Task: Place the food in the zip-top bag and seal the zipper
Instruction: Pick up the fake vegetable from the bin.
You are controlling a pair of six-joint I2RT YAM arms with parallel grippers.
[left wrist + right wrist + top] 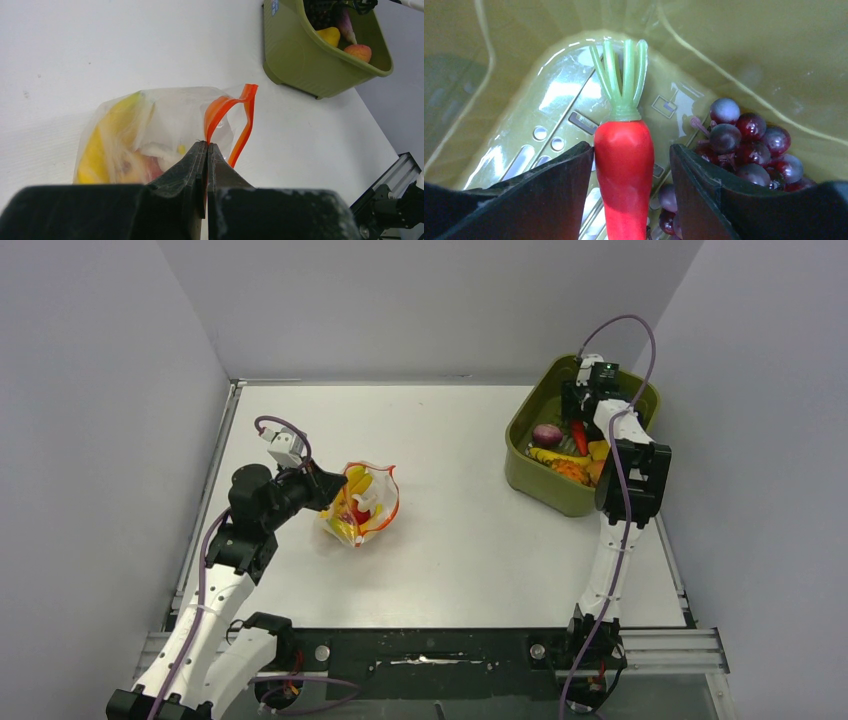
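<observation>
A glossy red plastic toy carrot point(624, 170) with pale green stalks sits between the right gripper's point(630, 150) spread black fingers point(554, 195), over the olive-green plastic bin point(549, 100) floor. A bunch of dark purple toy grapes point(744, 145) lies just beside it.

A robotics lab test cell is probably shown: a white tabletop point(450, 540) is enclosed by plain grey partition walls point(100, 390).
</observation>
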